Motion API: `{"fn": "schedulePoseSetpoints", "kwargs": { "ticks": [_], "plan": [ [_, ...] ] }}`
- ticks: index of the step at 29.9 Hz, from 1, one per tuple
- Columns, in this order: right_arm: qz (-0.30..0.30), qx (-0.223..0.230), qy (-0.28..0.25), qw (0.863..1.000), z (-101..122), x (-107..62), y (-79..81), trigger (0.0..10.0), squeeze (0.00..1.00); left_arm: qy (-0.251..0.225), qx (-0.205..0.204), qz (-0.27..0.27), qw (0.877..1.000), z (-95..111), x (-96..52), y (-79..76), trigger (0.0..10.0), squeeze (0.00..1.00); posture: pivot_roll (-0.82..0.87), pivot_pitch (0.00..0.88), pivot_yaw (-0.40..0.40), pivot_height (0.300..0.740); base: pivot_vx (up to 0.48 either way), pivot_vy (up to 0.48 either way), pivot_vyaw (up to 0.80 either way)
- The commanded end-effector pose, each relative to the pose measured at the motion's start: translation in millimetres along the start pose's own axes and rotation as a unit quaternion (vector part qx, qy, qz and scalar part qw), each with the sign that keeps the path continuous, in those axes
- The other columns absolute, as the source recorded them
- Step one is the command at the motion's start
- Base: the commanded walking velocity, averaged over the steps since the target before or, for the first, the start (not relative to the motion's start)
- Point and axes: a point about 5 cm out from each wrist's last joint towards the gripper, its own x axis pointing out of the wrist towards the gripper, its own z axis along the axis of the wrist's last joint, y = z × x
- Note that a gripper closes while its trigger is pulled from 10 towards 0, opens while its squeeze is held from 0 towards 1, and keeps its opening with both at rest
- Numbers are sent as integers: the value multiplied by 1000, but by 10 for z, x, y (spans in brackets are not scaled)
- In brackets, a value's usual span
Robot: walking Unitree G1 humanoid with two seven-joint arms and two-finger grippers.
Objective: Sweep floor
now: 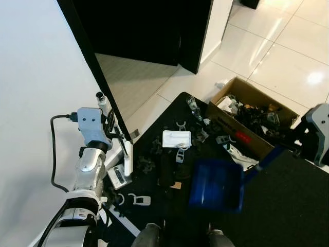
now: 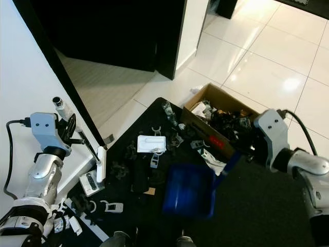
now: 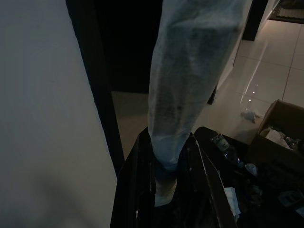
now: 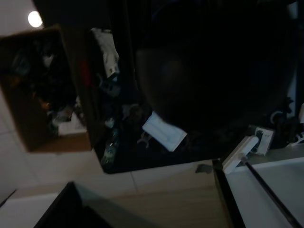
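Black mat is lying beside the box, and it is carrying most of the litter, so the sweep appears to be barely under way. Small clips and plastic parts are sitting scattered over the mat on the side of the box facing the robot, with a white pad among them; nothing can be seen inside the dustpan, though its picture is blurred. Judged from this, nearly all the gathering is still left. The box is standing open at the mat's far edge on pale tile and is already holding a jumble of dark parts.

Right arm is reaching in from the robot's right, next to the box, with its wrist bent inward; the right gripper is holding the blue dustpan by its handle, the pan hanging low over the mat on the robot's side of the box. Its jaws cannot be made out at the handle, so the hold is inferred from the pan hanging there.

Left arm is raised well to the left of the box, close to the white wall. The left gripper is closed around a pale handle, and the broom is angling down toward the mat edge.
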Motion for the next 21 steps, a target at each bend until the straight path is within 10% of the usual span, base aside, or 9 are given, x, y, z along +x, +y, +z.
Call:
{"fn": "schedulePoseSetpoints", "kwargs": {
  "ticks": [1, 21],
  "plan": [
    [-26, -11, 2, 1000, -22, -75, -81, 10000, 0, 30, 3, 5, 1000, -146, -91, 13, 10000, 306, -25, 384, 39, 740, 0, 0, 0],
    [-9, 71, -72, 995, -110, 167, 107, 10000, 0, 28, 10, 5, 1000, -130, -101, 61, 10000, 306, 11, 394, 56, 740, 0, 0, 0]
  ]
}}
